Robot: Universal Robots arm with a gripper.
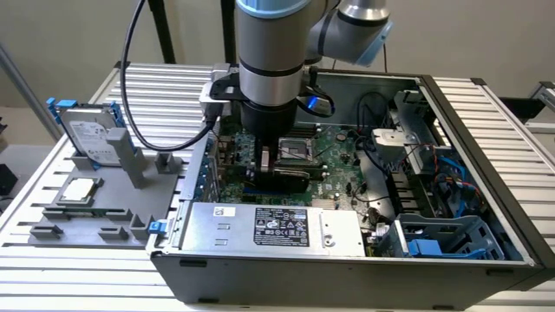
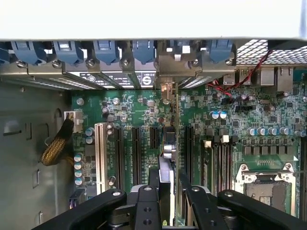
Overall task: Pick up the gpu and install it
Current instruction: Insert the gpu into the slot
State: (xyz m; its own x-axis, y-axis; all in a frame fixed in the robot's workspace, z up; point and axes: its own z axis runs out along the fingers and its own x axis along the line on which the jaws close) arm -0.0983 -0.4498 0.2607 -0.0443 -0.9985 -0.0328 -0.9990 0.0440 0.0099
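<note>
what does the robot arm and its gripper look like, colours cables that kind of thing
The arm is a thick silver-grey tube with light blue joint caps and a black wrist section. A black cable loops down to a grey box mounted at the wrist. The gripper is black, with jointed linkage fingers fastened by round screws.

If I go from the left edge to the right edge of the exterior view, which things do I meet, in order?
Silver hard drive with blue tabs → blue clip at the corner of the case → gripper, shut on the gpu → blue drive cage.
</note>
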